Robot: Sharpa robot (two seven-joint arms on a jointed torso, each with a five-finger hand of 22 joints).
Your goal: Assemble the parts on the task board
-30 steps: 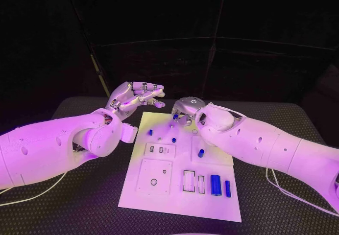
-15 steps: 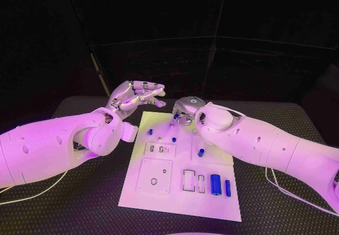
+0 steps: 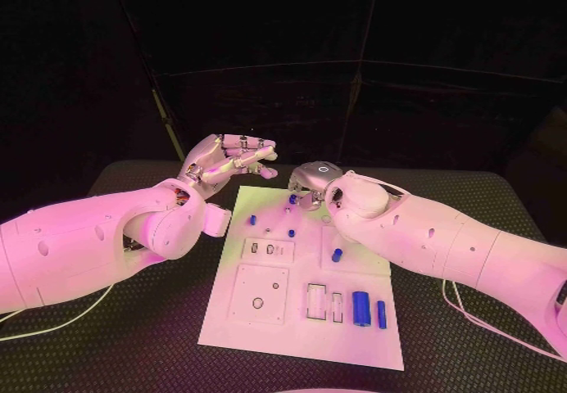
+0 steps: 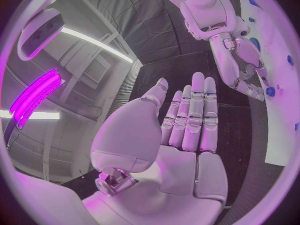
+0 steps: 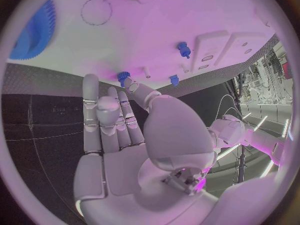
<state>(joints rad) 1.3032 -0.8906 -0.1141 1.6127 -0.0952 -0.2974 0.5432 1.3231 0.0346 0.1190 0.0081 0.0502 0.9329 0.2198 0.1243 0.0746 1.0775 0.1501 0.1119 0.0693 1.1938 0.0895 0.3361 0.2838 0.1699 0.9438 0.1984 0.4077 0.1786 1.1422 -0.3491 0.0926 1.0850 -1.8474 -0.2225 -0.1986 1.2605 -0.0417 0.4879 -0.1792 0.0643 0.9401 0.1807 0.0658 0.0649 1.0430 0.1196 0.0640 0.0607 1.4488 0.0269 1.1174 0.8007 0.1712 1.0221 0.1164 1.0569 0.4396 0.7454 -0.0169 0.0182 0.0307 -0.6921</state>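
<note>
The white task board (image 3: 296,327) lies in the middle of the table. At its far edge my right hand (image 3: 310,183) pinches a small blue part (image 3: 293,197) between thumb and a fingertip, low over the board. The right wrist view shows the same part (image 5: 123,76) at my thumb tip, and the left wrist view shows it (image 4: 270,91) at the right hand's fingertips (image 4: 253,87). My left hand (image 3: 230,160) hovers above the board's far left corner holding nothing; its fingers (image 4: 192,117) are extended. Two blue pegs (image 3: 251,219) (image 3: 291,233) stand in the board nearby.
More blue parts sit on the board: a short one (image 3: 337,255) mid-board and two long bars (image 3: 360,307) (image 3: 380,313) near the front right. Open slots (image 3: 315,301) lie beside them. A blue toothed disc (image 5: 34,30) lies on the board (image 5: 156,15).
</note>
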